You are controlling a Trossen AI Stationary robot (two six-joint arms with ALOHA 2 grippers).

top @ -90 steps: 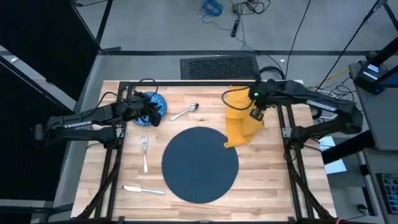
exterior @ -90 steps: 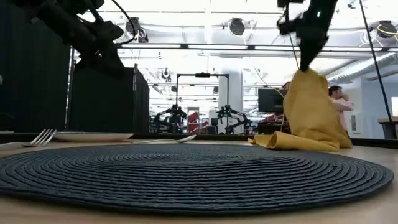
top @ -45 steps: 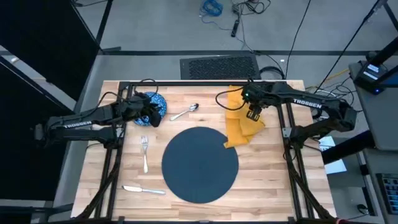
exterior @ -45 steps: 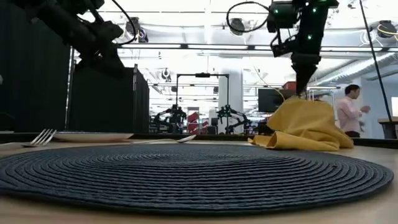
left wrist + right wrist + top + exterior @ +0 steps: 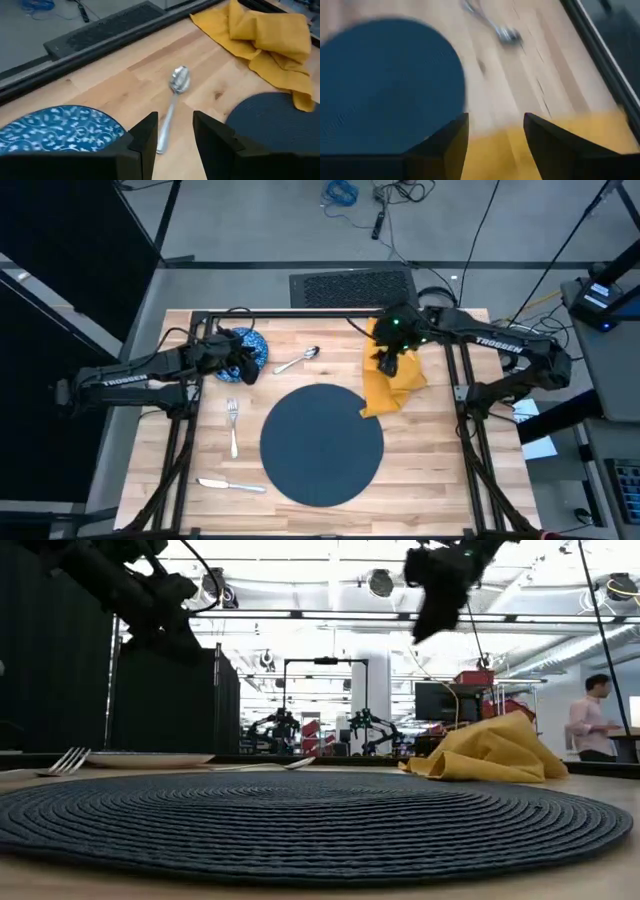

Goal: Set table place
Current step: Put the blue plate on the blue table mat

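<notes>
The mustard-yellow napkin lies crumpled on the table's far right part, its near corner touching the rim of the dark blue round placemat. My right gripper hovers open above the napkin's left part, well clear of it in the low view. My left gripper hangs open above the table beside the blue-and-white plate, its fingers pointing toward the spoon. Fork and knife lie left of the placemat.
A black frame rail runs along the table's far edge. Bare wood shows to the right of the placemat and between the spoon and the napkin. A person stands in the room beyond the table.
My right gripper, which held the napkin up in a peak, went down, let go, then rose and moved toward the table's left edge. The napkin has slumped from the tall peak into a low crumpled heap on the table.
</notes>
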